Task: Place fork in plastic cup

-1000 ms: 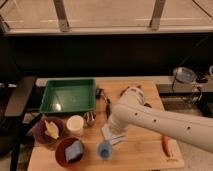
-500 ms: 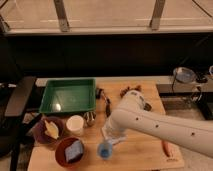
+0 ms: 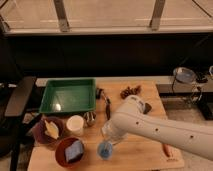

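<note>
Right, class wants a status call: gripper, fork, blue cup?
Gripper low over blue plastic cup. Fork not visible. White arm blocks view; cream cup close by.

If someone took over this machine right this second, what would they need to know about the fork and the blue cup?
Gripper: low over the wooden table, just above the plastic cup, hidden by the white arm.
Plastic cup: upright near the table's front edge, right of the red bowl.
Fork: not visible; it may be at the gripper, but that cannot be confirmed.
Done: arm brought over the cup.
Left: confirm the fork goes into the cup, then withdraw.
</note>
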`<state>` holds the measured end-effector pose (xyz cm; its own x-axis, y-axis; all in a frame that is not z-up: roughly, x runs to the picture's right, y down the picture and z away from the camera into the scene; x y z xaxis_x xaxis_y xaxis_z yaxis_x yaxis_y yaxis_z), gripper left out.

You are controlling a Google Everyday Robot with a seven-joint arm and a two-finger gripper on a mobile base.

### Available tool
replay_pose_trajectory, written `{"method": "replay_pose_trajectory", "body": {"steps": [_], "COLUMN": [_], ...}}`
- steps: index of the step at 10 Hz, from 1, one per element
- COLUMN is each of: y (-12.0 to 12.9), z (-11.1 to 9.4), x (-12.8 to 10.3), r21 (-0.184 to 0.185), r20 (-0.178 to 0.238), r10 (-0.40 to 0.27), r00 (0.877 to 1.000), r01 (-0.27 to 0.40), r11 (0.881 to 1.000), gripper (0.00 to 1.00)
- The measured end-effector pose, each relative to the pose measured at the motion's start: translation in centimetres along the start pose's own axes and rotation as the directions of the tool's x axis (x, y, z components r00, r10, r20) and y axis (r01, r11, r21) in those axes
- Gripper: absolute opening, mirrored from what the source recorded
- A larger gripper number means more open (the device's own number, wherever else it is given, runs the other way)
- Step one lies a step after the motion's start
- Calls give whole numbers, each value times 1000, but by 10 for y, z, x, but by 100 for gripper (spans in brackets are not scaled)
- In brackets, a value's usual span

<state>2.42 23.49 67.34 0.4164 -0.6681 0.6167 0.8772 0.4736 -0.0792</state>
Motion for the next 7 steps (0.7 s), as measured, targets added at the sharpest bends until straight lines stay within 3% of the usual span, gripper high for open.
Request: {"method": "replay_pose_trajectory", "body": {"steps": [3,7], "y": [0,2], "z": [12,26], "x": [-3,-1], "r21": [-5,-12], "r20": [15,35], "r10": [6,22], "r00": [1000,999], "r01": [-5,-21], "r11": [1000,1000], "gripper": [2,41]}}
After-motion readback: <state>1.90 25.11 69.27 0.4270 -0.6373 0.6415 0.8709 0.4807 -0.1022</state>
